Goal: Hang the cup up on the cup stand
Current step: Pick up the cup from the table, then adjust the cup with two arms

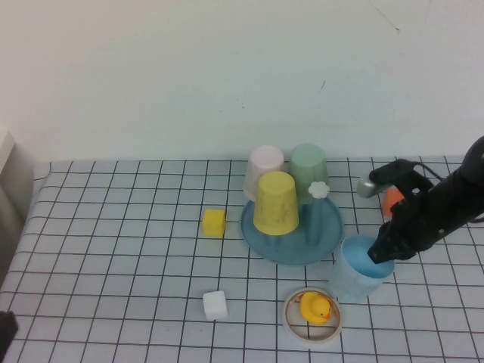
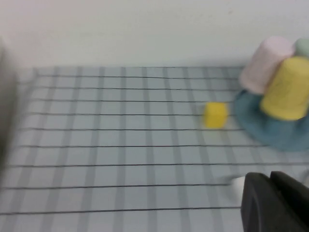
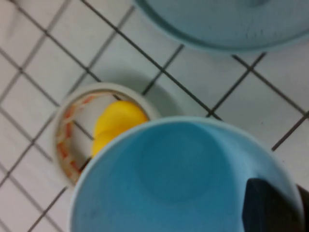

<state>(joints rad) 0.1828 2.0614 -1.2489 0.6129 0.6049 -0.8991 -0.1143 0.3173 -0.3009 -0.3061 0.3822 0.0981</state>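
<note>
High view: light sky-blue plastic tumbler (image 1: 357, 271) standing mouth-up near right edge, beside teal dish-shaped cup stand (image 1: 291, 227); right gripper (image 1: 383, 253) pinching its rim; left gripper (image 2: 275, 203) moving at left, fingers unreadable.

Right arm (image 1: 442, 208) matte black, chunky jointed links, beside the cup stand (image 1: 292, 227). Silver-grey rounded cap; an orange object on the table behind the arm. Thin black cable loops over the top. Right gripper (image 1: 382, 253) black, blunt. Left gripper (image 2: 273, 200) only a black, blurred edge, far from the stand.
</note>
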